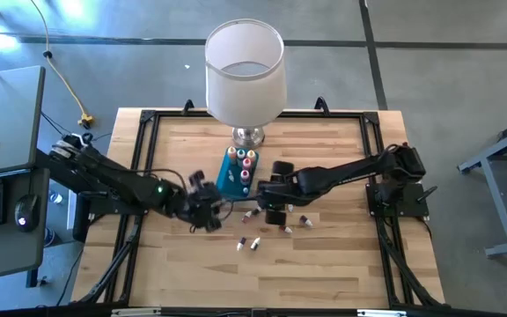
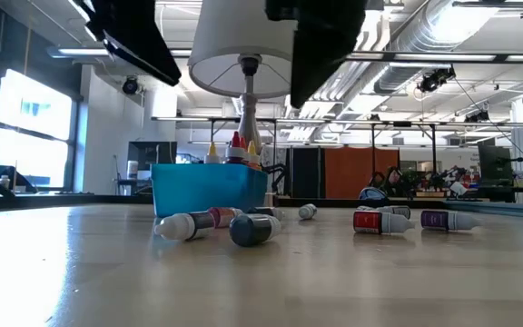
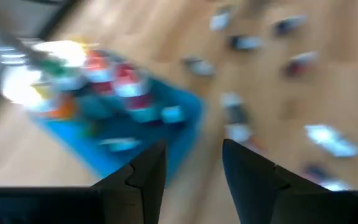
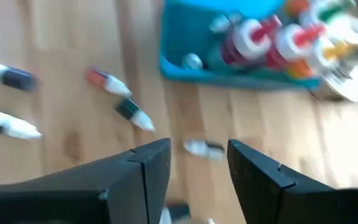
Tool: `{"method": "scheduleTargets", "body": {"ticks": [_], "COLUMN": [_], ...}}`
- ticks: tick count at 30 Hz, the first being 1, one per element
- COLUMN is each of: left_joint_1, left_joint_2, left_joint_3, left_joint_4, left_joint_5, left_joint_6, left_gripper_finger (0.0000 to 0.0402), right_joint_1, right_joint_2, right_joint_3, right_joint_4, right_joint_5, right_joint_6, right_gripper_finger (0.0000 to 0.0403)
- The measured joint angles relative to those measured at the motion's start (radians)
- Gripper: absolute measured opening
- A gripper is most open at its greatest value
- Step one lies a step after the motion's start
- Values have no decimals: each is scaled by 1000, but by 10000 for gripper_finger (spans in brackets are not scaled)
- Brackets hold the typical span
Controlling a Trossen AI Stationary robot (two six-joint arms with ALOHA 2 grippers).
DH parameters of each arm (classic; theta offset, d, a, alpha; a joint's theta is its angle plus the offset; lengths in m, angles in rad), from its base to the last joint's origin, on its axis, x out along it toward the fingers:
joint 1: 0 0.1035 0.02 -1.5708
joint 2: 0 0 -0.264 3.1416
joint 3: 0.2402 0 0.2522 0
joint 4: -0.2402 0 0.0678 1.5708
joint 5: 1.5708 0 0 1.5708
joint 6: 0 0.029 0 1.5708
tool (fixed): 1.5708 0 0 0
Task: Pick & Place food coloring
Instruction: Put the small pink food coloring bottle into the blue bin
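- The blue tray (image 1: 228, 179) sits near the middle of the wooden table (image 1: 324, 264), just in front of the lamp (image 1: 246, 70) with its white shade and shiny base.
- Several food coloring bottles (image 1: 243, 162) are standing upright in the tray, caps up (red and yellow tips show in the low view, poking over the tray wall).
- The rest of the loose bottles (image 1: 255, 243) are lying on their sides on the wood, on the side of the tray away from the lamp: a couple right beside the tray, a couple more near the right gripper, and two a bit farther out toward the front edge.
- From table height you can see a white-capped bottle (image 2: 187, 224) and a dark one (image 2: 251, 229) lying just in front of the tray, plus a red one (image 2: 381, 219) and a purple-labelled one (image 2: 447, 219) off to the side.
- Left gripper (image 1: 208, 210) hangs over the table just beside the tray; fingers spread, nothing between them.
- Right gripper (image 1: 268, 199) is on the other side of the tray, above the loose bottles; its fingers are also spread apart and empty.
- Both wrist cams are blurry, but the gap between the fingers is clear in each.
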Motion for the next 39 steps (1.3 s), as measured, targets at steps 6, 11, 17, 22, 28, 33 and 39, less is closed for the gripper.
{"method": "scheduleTargets", "body": {"ticks": [6, 11, 17, 22, 28, 33, 39], "left_joint_1": [-76, -98, -96, -96, -96, -96, -96], "left_joint_2": [89, 229, 417, 485, 485, 503, 532], "left_joint_3": [-107, -125, -66, 11, 35, 34, 40], "left_joint_4": [296, 394, 438, 435, 419, 394, 389], "left_joint_5": [70, 139, 217, 201, 182, 183, 207], "left_joint_6": [-158, -420, -539, -540, -549, -582, -581], "left_gripper_finger": [149, 149, 149, 149, 149, 149, 149], "right_joint_1": [30, 52, 69, 72, 73, 73, 73], "right_joint_2": [5, 7, 7, 7, 7, 7, 7], "right_joint_3": [0, -1, -1, -1, -1, -1, -1], "right_joint_4": [-80, -64, -63, -63, -65, -67, -68], "right_joint_5": [95, 108, 155, 149, 156, 155, 159], "right_joint_6": [106, 123, 130, 130, 125, 122, 114], "right_gripper_finger": [151, 149, 149, 145, 146, 143, 142]}}
